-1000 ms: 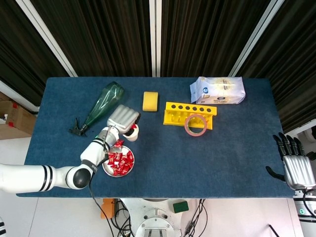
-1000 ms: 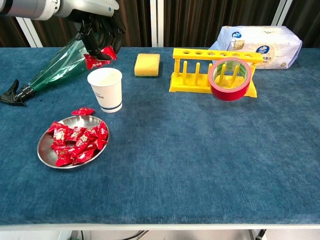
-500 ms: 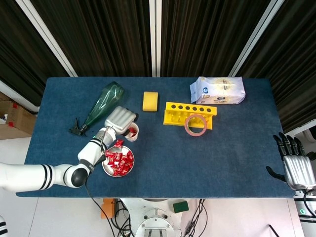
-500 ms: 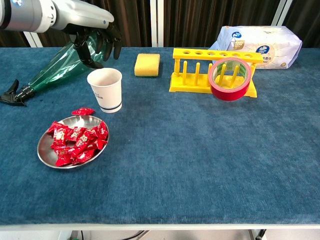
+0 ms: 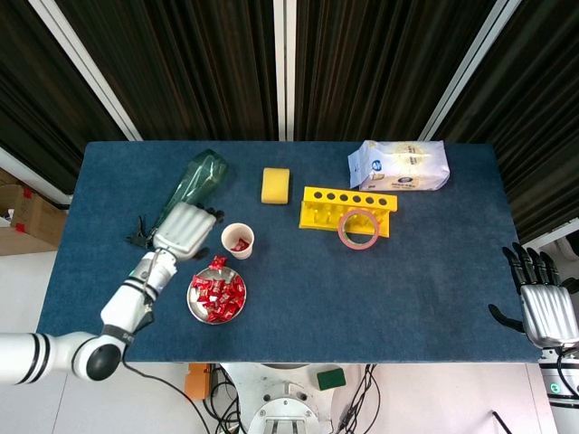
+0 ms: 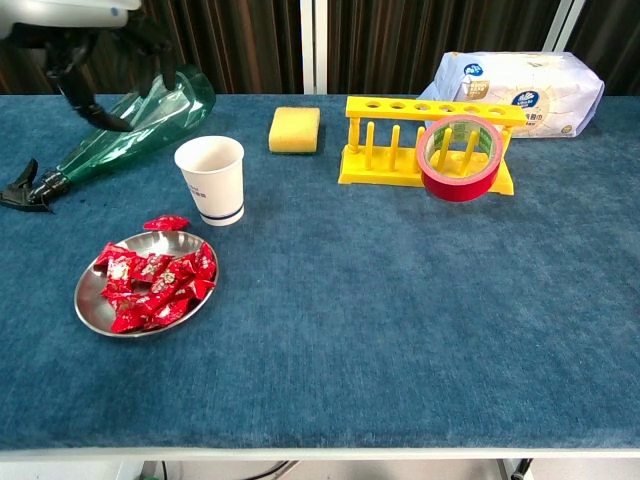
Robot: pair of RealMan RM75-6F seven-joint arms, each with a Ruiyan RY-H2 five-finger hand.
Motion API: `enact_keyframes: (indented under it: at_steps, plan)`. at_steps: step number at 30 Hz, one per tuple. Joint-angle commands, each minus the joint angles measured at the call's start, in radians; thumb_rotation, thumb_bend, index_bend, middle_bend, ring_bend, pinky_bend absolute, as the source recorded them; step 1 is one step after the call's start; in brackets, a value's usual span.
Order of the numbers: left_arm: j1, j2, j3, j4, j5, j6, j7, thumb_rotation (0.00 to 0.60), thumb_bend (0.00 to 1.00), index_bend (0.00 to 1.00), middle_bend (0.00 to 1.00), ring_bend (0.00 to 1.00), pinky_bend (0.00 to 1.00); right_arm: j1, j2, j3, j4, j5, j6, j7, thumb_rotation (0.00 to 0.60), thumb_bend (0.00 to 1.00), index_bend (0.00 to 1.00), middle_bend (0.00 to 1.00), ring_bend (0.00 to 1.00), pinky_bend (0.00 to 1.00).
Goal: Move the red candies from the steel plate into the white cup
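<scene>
the red candies (image 5: 217,296) lie heaped in the steel plate (image 6: 92,303), which sits on the blue worktop (image 5: 362,289) just to the right of the left arm's forearm and nearer the robot than the left hand (image 5: 184,230). one loose candy (image 6: 166,222) lies on the cloth just past the plate's far rim, between the plate and the white cup (image 6: 211,179). the cup stands upright just to the right of the left hand, apart from it, and the head view shows a bit of red inside it.

the left hand hangs above the worktop with its back turned up to the head camera; its fingers point away from the robot, spread and slightly bent, with nothing in them. right under and beyond those fingers lies a green spray bottle (image 6: 130,124) on its side, its black trigger head (image 6: 25,186) toward the worktop's left edge.

further right of the left hand, past the cup, are a yellow sponge (image 5: 275,184), a yellow tube rack (image 5: 348,209) with a roll of red tape (image 6: 458,158) leaning against its front, and a white packet (image 5: 399,165) at the far side.

the right hand (image 5: 541,307) is well apart from all this, off the worktop's right near corner, fingers straight and apart, holding nothing.
</scene>
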Motion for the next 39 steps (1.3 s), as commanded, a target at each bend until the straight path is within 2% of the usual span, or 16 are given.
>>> enact_keyframes:
  at_steps: [1,5,8,10,15,20,27,39]
  plan:
    - [0.089,0.039,0.058,-0.037,0.075,0.031,-0.064,0.6,0.13,0.33,0.38,0.42,0.68,0.001,-0.002,-0.001,-0.001,0.0,-0.002,-0.004,0.6,0.18,0.0,0.0,0.0,0.0]
    - [0.149,0.021,0.089,0.0,0.148,0.012,-0.126,0.6,0.1,0.33,0.3,0.28,0.55,0.0,-0.005,-0.003,-0.005,-0.003,0.0,-0.015,0.6,0.18,0.0,0.0,0.0,0.0]
    - [0.188,-0.021,0.102,0.062,0.207,-0.018,-0.189,0.6,0.15,0.33,0.25,0.19,0.46,-0.004,-0.008,-0.006,-0.007,-0.012,0.01,-0.02,0.6,0.18,0.0,0.0,0.0,0.0]
    - [0.212,-0.059,0.097,0.117,0.256,-0.026,-0.239,0.6,0.16,0.33,0.23,0.17,0.43,-0.005,-0.009,-0.007,-0.006,-0.016,0.013,-0.021,0.6,0.18,0.0,0.0,0.0,0.0]
    - [0.252,-0.153,0.084,0.234,0.36,-0.022,-0.293,0.6,0.16,0.33,0.22,0.17,0.4,-0.005,-0.009,-0.007,-0.004,-0.014,0.01,-0.017,0.6,0.18,0.0,0.0,0.0,0.0]
    - [0.259,-0.218,0.062,0.299,0.353,-0.044,-0.262,0.6,0.16,0.36,0.23,0.17,0.38,-0.003,-0.007,-0.006,-0.001,-0.013,0.006,-0.012,0.6,0.18,0.0,0.0,0.0,0.0]
    - [0.278,-0.3,0.025,0.388,0.361,-0.026,-0.215,0.6,0.17,0.37,0.23,0.16,0.35,-0.003,-0.006,-0.005,0.0,-0.013,0.007,-0.007,0.6,0.18,0.0,0.0,0.0,0.0]
    - [0.302,-0.357,0.004,0.462,0.399,-0.054,-0.216,0.6,0.2,0.4,0.25,0.16,0.34,-0.002,-0.011,-0.004,0.002,-0.012,0.007,-0.009,0.6,0.18,0.0,0.0,0.0,0.0]
